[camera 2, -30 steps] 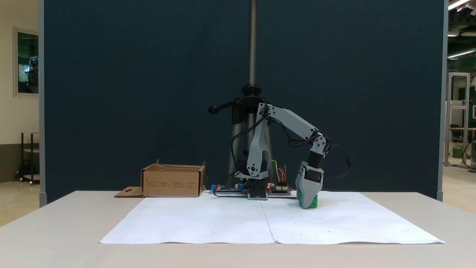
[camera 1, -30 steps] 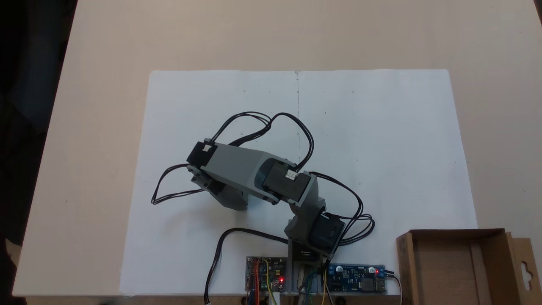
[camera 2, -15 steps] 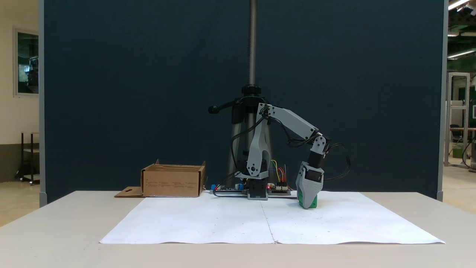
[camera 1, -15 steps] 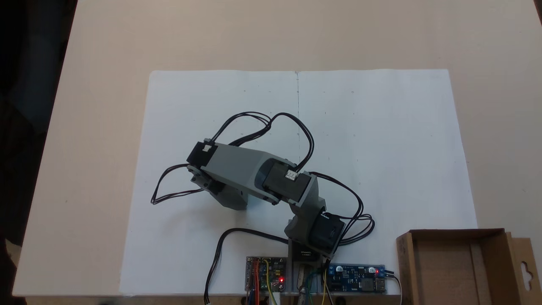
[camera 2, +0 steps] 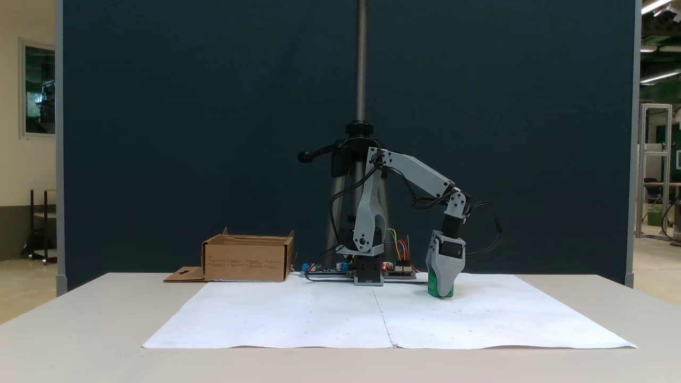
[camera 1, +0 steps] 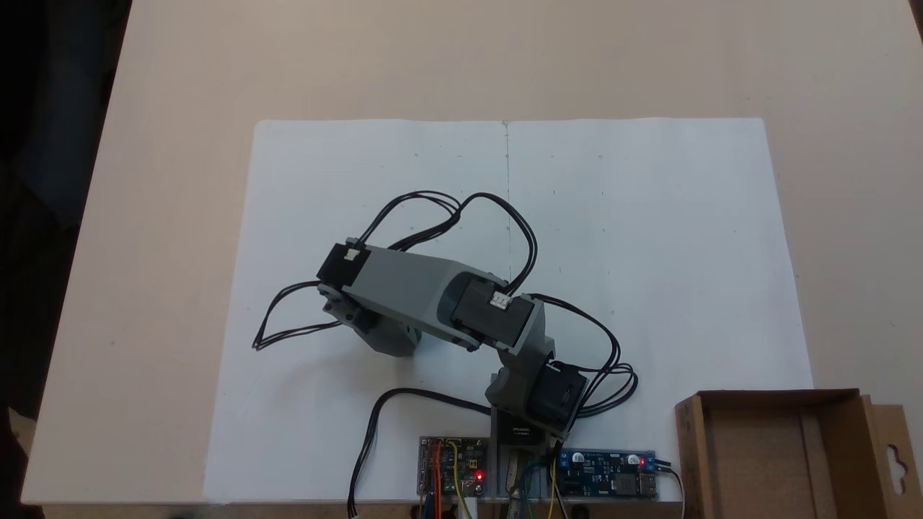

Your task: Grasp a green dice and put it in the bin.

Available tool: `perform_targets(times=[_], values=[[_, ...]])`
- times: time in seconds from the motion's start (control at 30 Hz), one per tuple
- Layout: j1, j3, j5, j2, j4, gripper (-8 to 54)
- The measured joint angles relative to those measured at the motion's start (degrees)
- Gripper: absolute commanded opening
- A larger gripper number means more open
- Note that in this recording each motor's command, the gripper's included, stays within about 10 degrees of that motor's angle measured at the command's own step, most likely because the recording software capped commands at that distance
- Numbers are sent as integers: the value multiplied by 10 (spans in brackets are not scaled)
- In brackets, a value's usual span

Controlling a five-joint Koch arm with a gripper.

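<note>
Behind my tabletop (camera 2: pixel 80 319) stands a dark blue partition (camera 2: pixel 186 133) — left of it a cream wall with a window (camera 2: pixel 38 88), right of it ceiling strip lights (camera 2: pixel 657 78) over a pale floor (camera 2: pixel 657 263).

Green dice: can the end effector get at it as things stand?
Probably yes. In a fixed view the end effector is already down on the white paper with the green dice showing at its tip. Nothing stands between them. Whether the jaws are closed on it can't be told.
</note>
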State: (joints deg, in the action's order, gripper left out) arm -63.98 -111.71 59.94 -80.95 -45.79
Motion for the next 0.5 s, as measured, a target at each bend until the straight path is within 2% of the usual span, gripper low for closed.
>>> perform_targets(times=[0.1,0.17,0.2,0.5], values=[[0,0,0,0,9,366],[0,0,0,0,13,306],[0,0,0,0,13,296],[0,0,0,0,15,296]])
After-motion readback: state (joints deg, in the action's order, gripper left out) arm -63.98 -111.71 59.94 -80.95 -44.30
